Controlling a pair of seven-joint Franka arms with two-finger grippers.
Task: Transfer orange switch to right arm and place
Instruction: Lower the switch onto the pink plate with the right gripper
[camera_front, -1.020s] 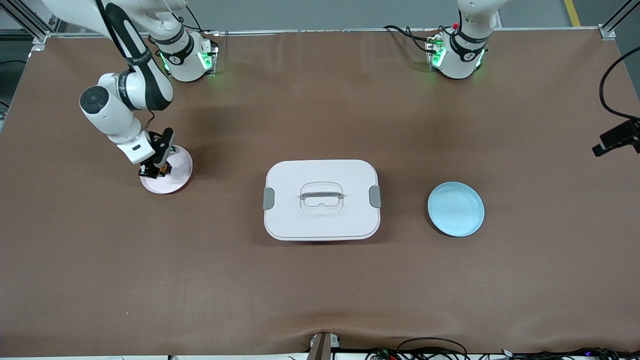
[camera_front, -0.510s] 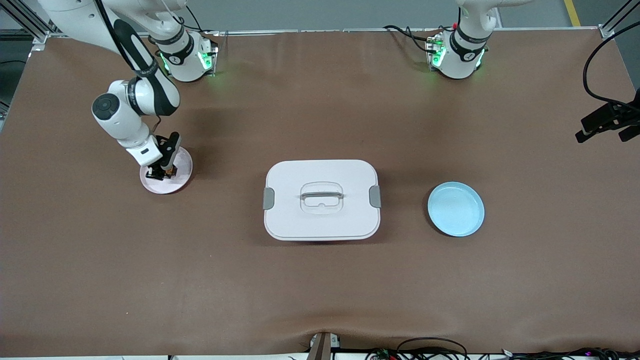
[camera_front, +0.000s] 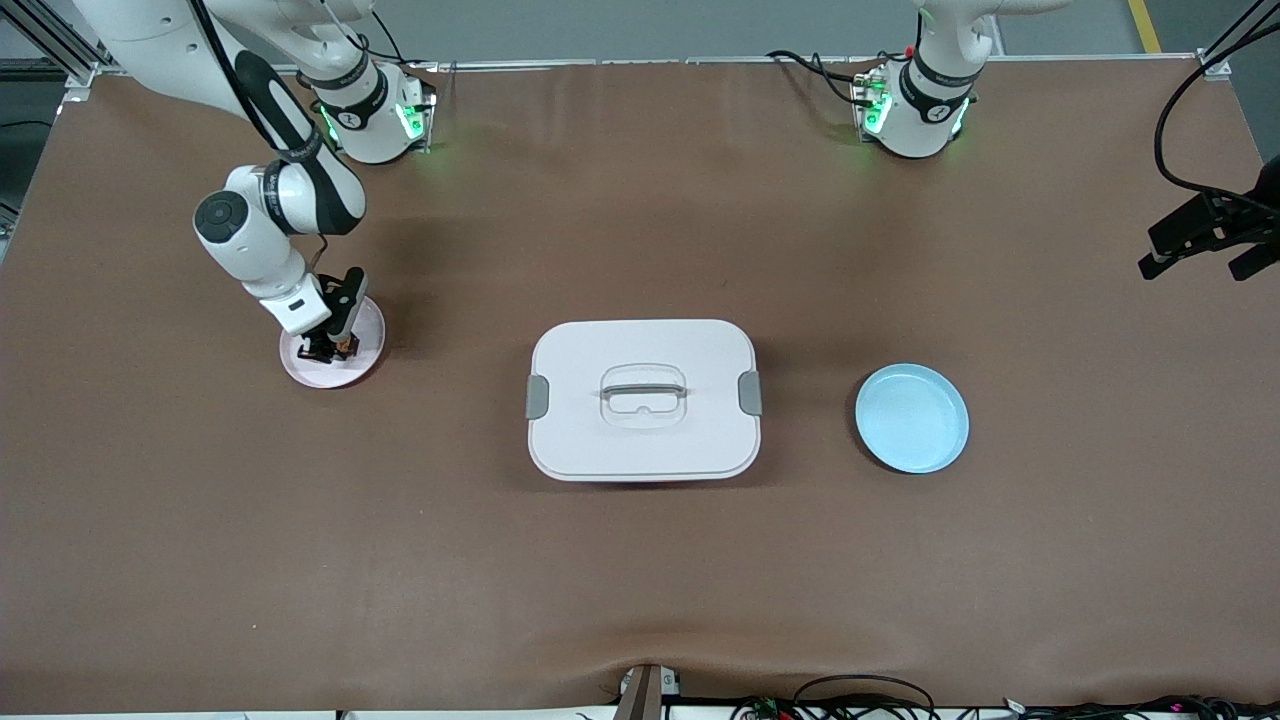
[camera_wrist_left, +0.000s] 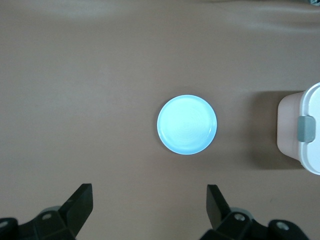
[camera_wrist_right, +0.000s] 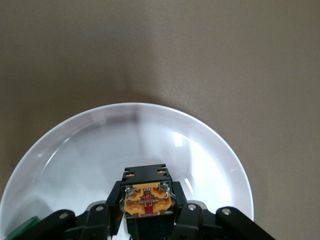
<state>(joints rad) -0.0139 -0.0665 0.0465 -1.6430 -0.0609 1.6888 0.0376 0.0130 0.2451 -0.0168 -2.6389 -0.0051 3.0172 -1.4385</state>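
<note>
Fingers of the right gripper (camera_front: 328, 350) are clamping the orange switch (camera_wrist_right: 147, 192), a small black block with bright orange fittings and a red centre on the end that shows in the right wrist view. The switch is sitting between the black fingers, over the inside of the white plate (camera_front: 360, 362), a round, glossy, shallow dish lying near the edge of the table (camera_front: 640, 580) at the right arm's end. Whether the switch is touching the plate's surface cannot be told. A scrap of green is peeking in at the plate's rim in the right wrist view.

The left gripper (camera_wrist_left: 150, 207) is hanging high with its two black fingers spread wide and holding nothing, looking down on the blue plate (camera_front: 911, 417), a smooth round pale dish lying toward the left arm's end of the table. The left arm is moving.

In the middle of the table a white box (camera_front: 643, 399) is resting, rectangular with rounded corners, grey clips at its two short ends and a recessed handle in its lid. The table is wearing a matte brown cover.
</note>
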